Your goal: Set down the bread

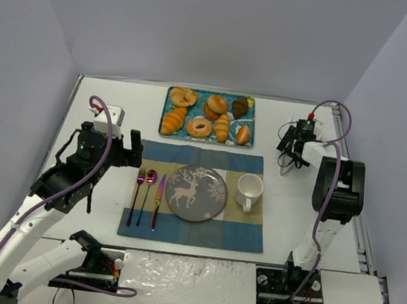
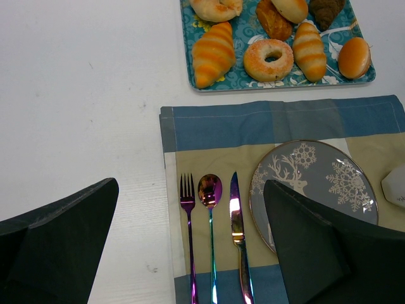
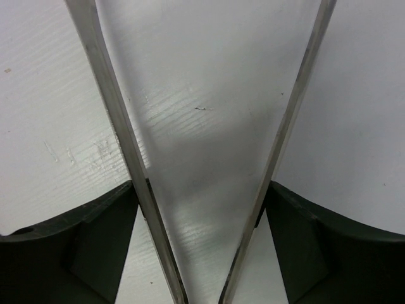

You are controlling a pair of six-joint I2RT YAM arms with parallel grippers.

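Both breads lie on the tray (image 2: 242, 38) at the far side of the surface (image 1: 112, 102). The ring-topped bun (image 2: 217, 7) is cut off by the top edge of the left wrist view, and the long ridged roll (image 2: 213, 54) lies just beside it. The left gripper (image 2: 190, 185) is spread wide and holds nothing, near the placemat's (image 2: 209, 123) left edge. The right gripper (image 3: 202, 190), likewise apart but holding metal tongs, faces bare surface. Two pale strips (image 3: 107, 95) crossing its view are the arms of the tongs.
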